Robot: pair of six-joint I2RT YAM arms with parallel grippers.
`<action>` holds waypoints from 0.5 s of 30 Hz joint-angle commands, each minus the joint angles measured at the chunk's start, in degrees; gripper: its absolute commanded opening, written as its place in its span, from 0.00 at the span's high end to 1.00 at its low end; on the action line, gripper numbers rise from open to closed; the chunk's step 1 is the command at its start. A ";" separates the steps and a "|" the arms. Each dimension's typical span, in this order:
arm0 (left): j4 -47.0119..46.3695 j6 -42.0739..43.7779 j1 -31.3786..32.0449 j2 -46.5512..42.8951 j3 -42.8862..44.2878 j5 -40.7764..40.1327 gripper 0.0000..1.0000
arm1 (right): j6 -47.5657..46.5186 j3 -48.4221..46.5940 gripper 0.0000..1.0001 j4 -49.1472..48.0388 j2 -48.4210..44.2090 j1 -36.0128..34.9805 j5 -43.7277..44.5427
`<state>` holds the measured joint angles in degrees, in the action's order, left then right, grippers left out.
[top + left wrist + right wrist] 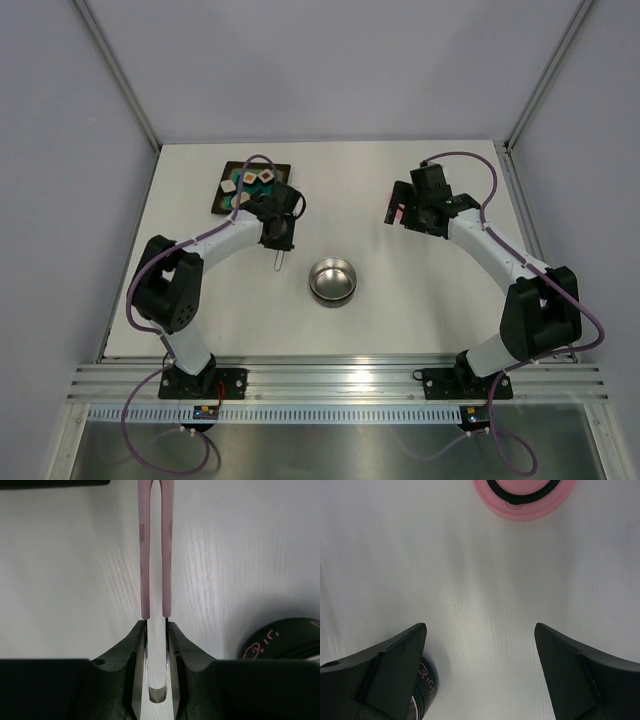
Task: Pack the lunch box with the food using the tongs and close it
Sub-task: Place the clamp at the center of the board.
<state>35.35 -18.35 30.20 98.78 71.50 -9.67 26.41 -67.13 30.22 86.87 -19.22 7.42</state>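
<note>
My left gripper [156, 626] is shut on the tongs [155, 555]. Their two pink arms run straight out from the jaws, close together, over bare table. From above, the left gripper [277, 238] sits between the tray and the lunch box [332, 281], an open steel tin, with the tongs [278, 261] poking toward the near side. The tin's dark printed wall [282, 641] shows at the lower right of the left wrist view. The food [252, 180] lies on the tray. My right gripper [480, 630] hangs open above the table, just short of the pink lid [525, 507].
The black tray [222, 201] with a teal inside stands at the back left, just behind the left wrist. A sliver of the tin [423, 684] shows behind the right gripper's left finger. White table lies all around the tin.
</note>
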 commanded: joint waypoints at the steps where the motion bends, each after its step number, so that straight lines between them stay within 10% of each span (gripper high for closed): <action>1: -11.61 -3.80 1.27 0.36 -4.78 -2.19 0.87 | 0.57 0.60 0.02 -0.86 -2.76 -0.20 -0.48; 15: -15.31 -3.71 2.06 4.13 -8.05 -2.46 0.53 | -0.05 2.18 0.02 -1.65 -3.02 -0.29 -0.65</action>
<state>23.35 -21.52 32.38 101.38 62.85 -10.79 26.39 -65.19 29.82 85.86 -19.25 7.33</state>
